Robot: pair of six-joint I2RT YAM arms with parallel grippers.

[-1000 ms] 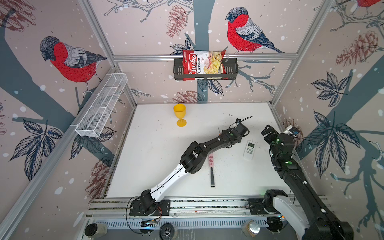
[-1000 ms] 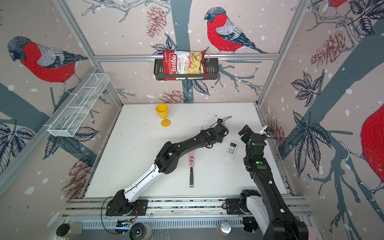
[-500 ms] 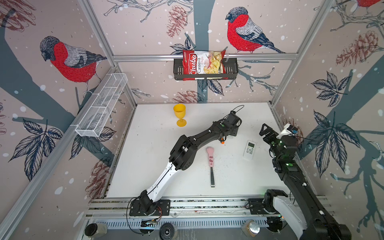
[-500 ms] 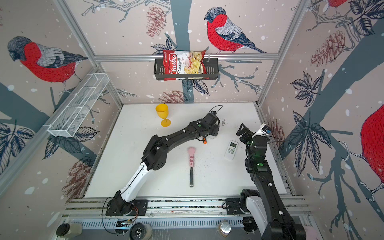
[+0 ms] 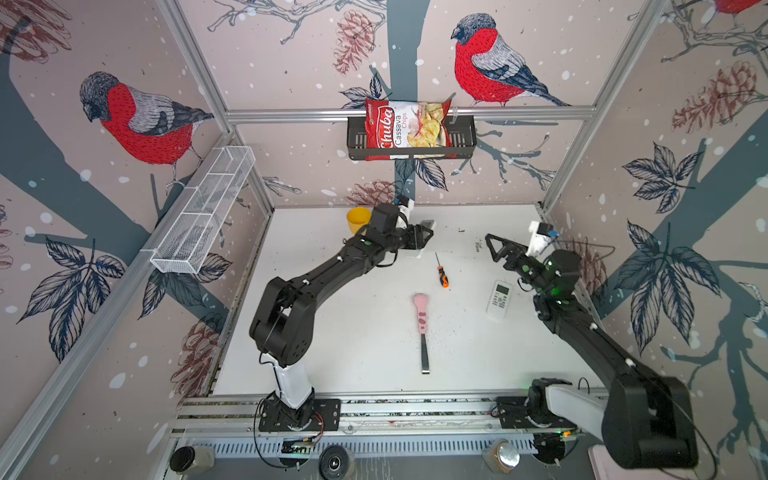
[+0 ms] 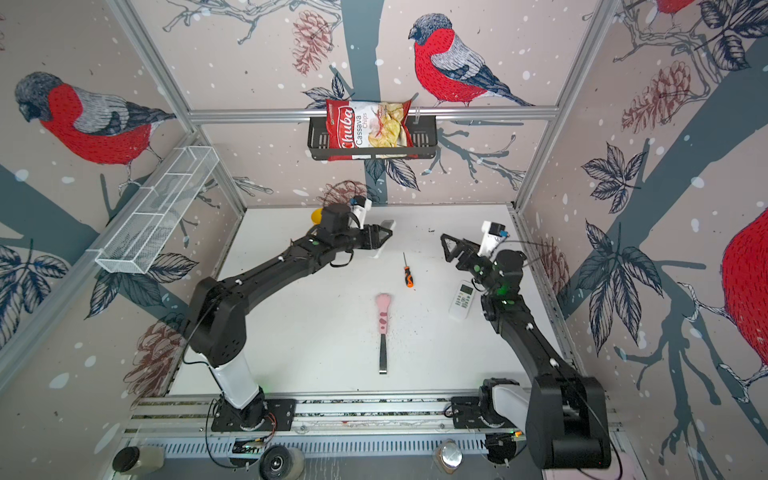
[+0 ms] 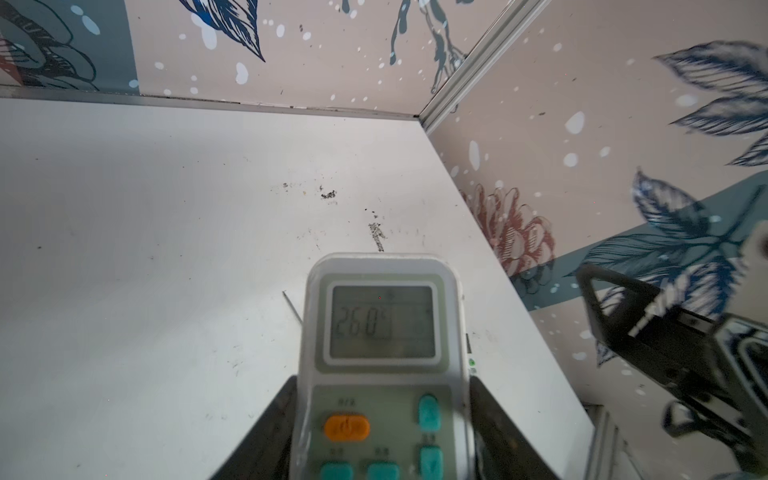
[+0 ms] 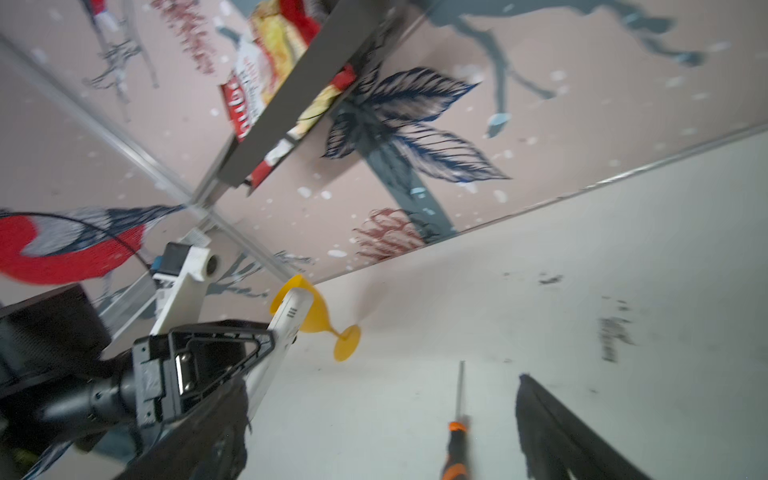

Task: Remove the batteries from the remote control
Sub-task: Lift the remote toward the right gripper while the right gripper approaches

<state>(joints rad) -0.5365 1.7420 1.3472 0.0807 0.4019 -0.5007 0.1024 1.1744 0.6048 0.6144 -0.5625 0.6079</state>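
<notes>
As the left gripper clamps the remote by its sides, I'd have the right gripper, fingers spread wide near the remote, come squarely at its back.

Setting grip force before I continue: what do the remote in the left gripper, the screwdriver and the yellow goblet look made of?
The held remote: white hard plastic, smooth satin shell, grey display window, orange and teal buttons, possibly rubber. The screwdriver: thin bare metal shaft, orange-and-black handle, probably plastic; too small to be sure. The yellow goblet: one even opaque colour, likely moulded plastic.
</notes>
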